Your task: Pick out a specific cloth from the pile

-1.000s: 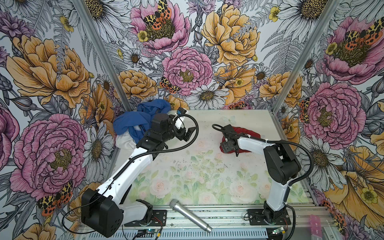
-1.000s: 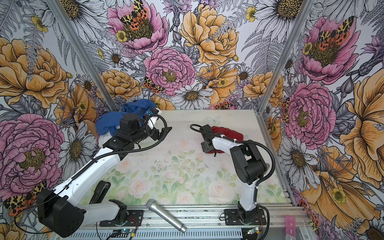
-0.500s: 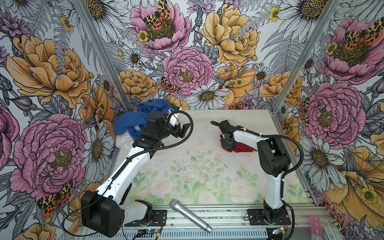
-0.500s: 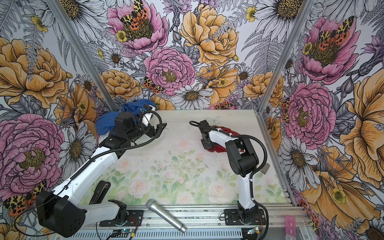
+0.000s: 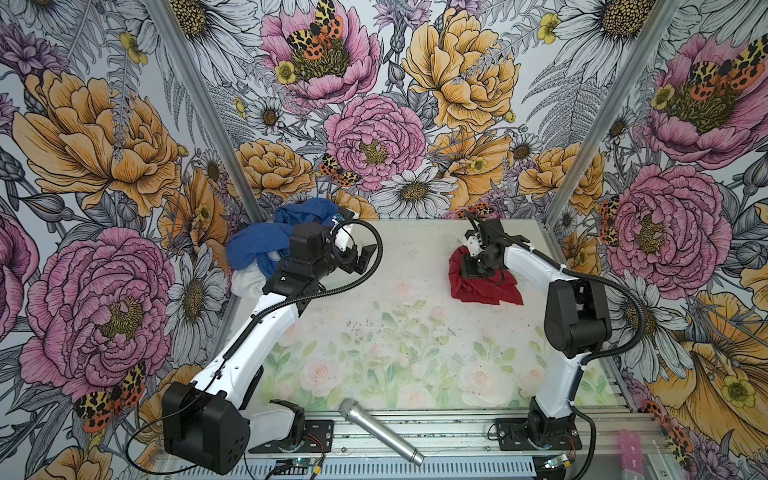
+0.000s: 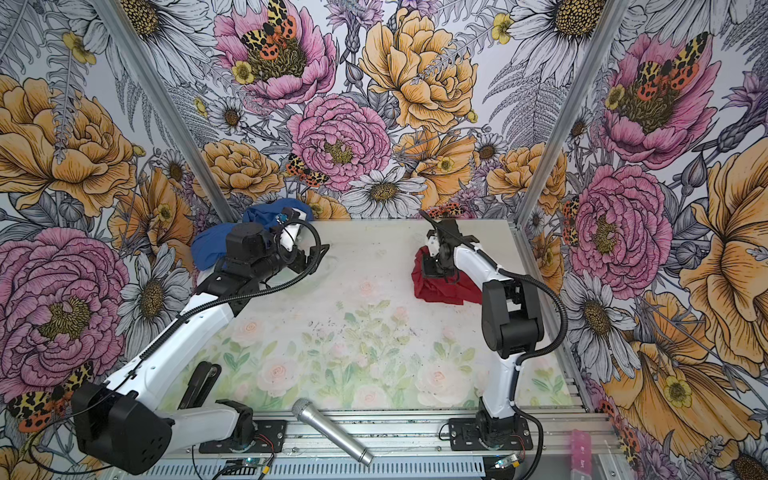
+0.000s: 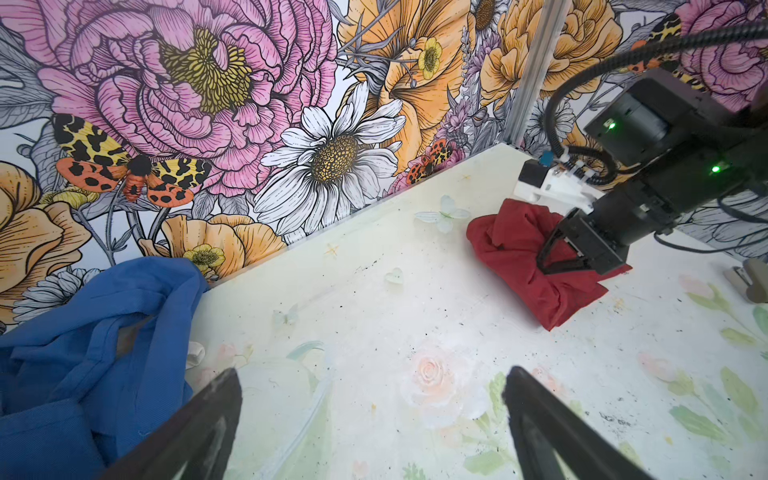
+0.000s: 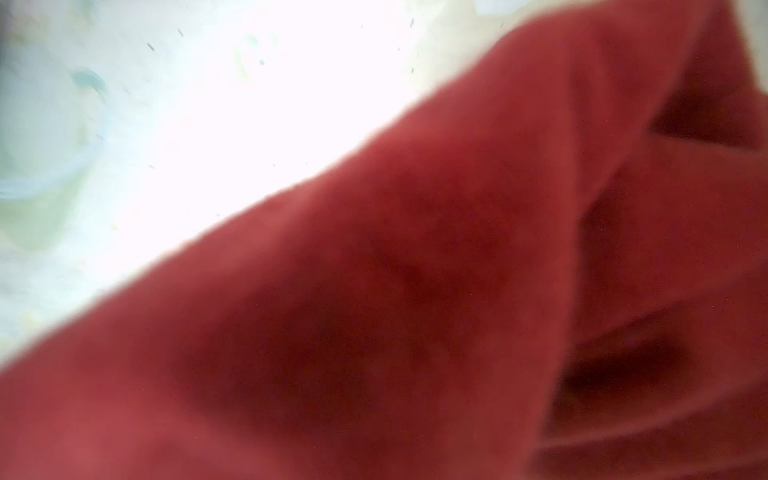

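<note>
Red cloth point(image 5: 484, 291), long axis diagonal, right end effector point(image 7: 544, 266) pinching

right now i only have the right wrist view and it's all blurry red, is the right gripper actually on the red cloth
Observer: Yes. The right gripper is shut on a fold of the red cloth, which rests on the table.
Operator: is it clear of the pile
Observer: Yes. The pile sits apart in the far left corner, blue cloth over white cloth.
Operator: and the left gripper
Observer: The left gripper is open and empty, beside the blue cloth.
</note>
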Controlling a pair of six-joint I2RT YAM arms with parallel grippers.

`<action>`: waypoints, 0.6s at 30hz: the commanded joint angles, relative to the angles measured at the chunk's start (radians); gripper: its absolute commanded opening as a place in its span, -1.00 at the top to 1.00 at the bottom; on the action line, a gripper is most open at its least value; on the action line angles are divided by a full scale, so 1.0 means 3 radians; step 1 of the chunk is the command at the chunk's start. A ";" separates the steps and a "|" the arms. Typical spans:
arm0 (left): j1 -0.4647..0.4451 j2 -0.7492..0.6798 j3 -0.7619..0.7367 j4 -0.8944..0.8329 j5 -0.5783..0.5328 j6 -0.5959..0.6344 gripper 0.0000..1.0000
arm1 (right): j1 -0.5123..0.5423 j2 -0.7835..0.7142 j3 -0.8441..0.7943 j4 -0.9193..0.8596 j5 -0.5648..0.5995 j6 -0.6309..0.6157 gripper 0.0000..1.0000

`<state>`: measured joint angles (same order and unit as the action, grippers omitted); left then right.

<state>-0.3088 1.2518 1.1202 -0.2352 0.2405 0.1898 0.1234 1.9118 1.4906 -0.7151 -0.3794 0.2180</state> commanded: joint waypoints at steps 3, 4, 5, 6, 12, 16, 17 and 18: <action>0.0032 -0.0106 0.0080 0.0054 0.0012 -0.0044 -0.98 | -0.0363 0.0010 0.0066 0.0059 -0.0582 0.0288 1.00; 0.0041 -0.0120 0.0067 0.0065 0.0009 -0.0047 -0.98 | -0.0437 0.0028 0.0072 0.0074 -0.0649 0.0320 1.00; 0.0038 -0.0127 0.0061 0.0072 0.0011 -0.0054 -0.98 | -0.0504 0.0034 0.0070 0.0101 -0.0710 0.0357 1.00; 0.0042 -0.0128 0.0064 0.0069 0.0016 -0.0058 -0.97 | -0.0566 0.0035 0.0064 0.0130 -0.0746 0.0400 1.00; 0.0048 -0.0118 0.0055 0.0080 0.0022 -0.0069 -0.98 | -0.0915 0.0249 0.0129 0.0201 -0.0814 0.0558 1.00; 0.0042 -0.0113 0.0045 0.0085 0.0007 -0.0058 -0.98 | -0.1077 0.0429 0.0109 0.0302 -0.0819 0.0640 1.00; 0.0043 -0.0113 0.0046 0.0087 0.0011 -0.0060 -0.98 | -0.1108 0.0463 0.0104 0.0307 -0.0807 0.0644 1.00; 0.0045 -0.0108 0.0049 0.0088 0.0009 -0.0057 -0.98 | -0.1148 0.0496 0.0090 0.0317 -0.0820 0.0642 1.00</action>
<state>-0.3042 1.2320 1.1202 -0.2340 0.2409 0.1822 -0.1970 2.0262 1.5047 -0.6521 -0.6262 0.3855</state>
